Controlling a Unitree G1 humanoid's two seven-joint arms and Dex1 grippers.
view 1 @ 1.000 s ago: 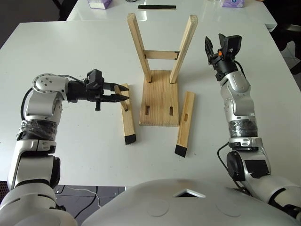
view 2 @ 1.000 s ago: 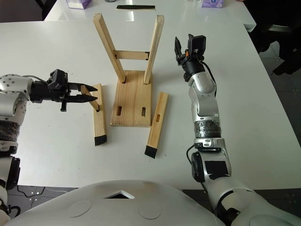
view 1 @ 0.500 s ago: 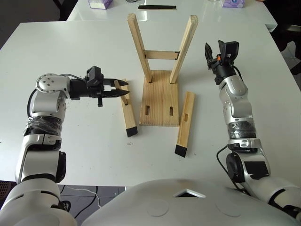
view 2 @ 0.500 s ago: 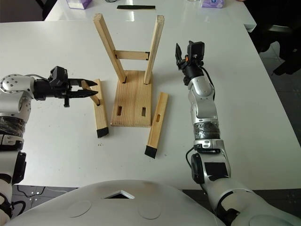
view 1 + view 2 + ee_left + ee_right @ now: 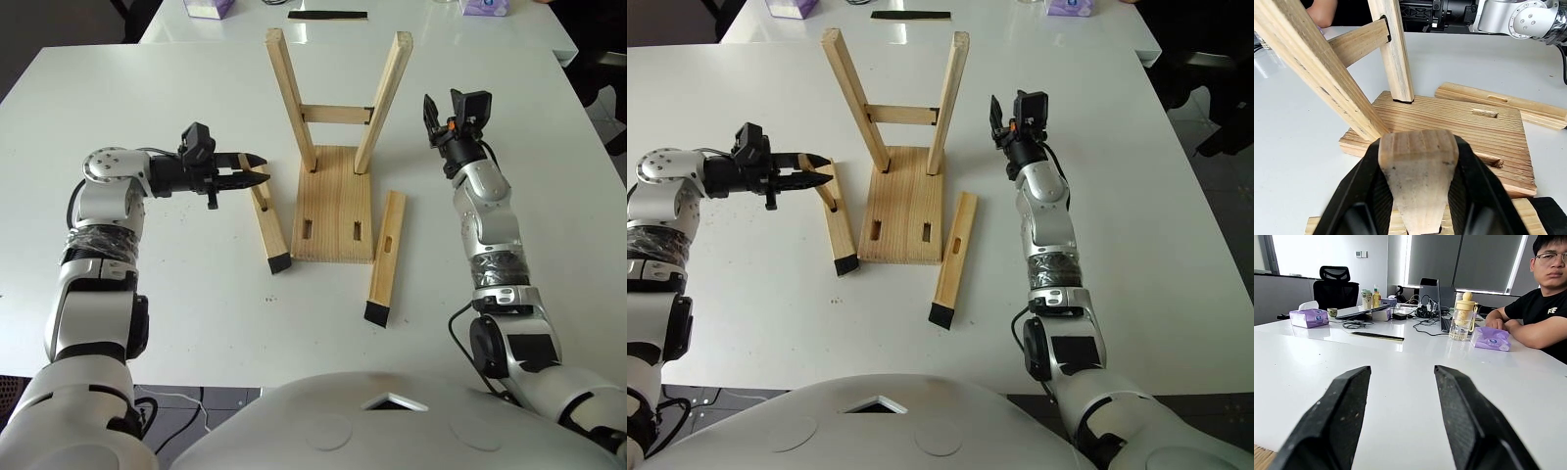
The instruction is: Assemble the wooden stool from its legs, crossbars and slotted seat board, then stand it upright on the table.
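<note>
The left pincer point(image 5: 257, 168) clamped a loose leg point(image 5: 269, 230) by its crossbar beside the seat board point(image 5: 333, 211), the right pincer point(image 5: 441, 101) hovering open, empty, well inside the right edge of the bench point(image 5: 578, 196).

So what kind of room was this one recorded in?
Probably an office or meeting room: long white tables, a black office chair, a laptop and tissue boxes.

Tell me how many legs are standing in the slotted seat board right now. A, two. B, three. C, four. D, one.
A: the left standing leg and right standing leg rise from the seat board, joined by a crossbar; the left loose leg, held by the left gripper, and the right loose leg are not yet fitted.
</note>
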